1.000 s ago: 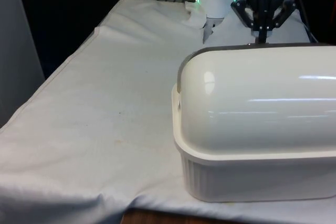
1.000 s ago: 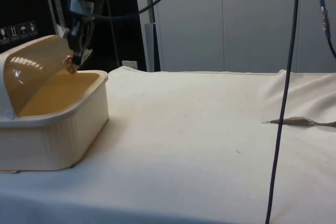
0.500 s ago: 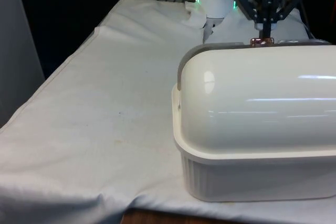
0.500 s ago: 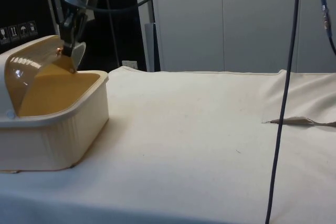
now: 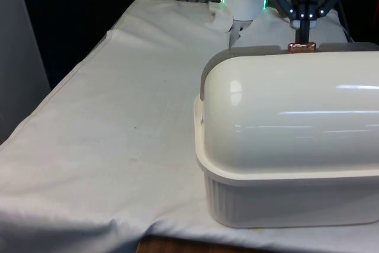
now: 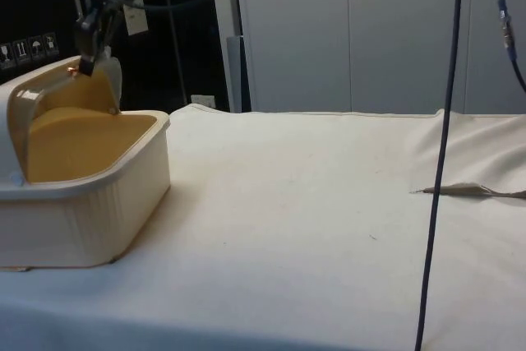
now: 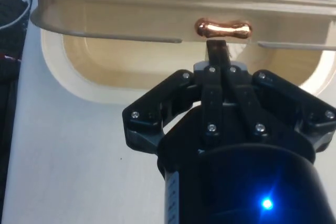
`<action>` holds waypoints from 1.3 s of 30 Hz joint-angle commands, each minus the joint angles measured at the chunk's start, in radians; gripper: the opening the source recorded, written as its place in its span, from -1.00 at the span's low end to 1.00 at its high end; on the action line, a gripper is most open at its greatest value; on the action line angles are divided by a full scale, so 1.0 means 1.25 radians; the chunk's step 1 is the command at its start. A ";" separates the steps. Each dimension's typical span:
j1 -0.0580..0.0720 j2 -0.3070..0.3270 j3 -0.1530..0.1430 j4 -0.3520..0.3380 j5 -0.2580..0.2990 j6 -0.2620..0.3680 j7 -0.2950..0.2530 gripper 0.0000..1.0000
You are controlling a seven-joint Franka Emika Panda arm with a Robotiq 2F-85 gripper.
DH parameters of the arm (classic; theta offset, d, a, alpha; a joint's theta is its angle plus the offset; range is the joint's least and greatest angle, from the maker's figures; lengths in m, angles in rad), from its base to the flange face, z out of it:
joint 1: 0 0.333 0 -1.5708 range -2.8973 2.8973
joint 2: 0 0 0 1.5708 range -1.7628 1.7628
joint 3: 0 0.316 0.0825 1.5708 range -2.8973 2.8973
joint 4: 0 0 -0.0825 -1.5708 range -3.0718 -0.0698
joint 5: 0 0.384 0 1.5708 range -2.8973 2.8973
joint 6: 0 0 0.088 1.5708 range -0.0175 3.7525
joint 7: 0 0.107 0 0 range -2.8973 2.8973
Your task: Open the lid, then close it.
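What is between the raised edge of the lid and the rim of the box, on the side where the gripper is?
In the wrist view, an open gap: between the lid and the box rim lies the bare tan inside.

Lab: cloth-draped table [image 6: 329,228]; hanging cables [image 6: 440,154]; grey cabinets [image 6: 370,30]

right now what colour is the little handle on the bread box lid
Shiny copper; the handle on the lid shows best in the wrist view.
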 commanded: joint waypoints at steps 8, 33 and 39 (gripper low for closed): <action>-0.002 0.053 -0.002 0.074 0.000 0.002 0.001 -0.99; 0.004 0.011 -0.006 0.167 -0.010 -0.096 0.004 -0.99; 0.004 0.002 -0.005 0.197 -0.010 -0.128 0.004 -0.99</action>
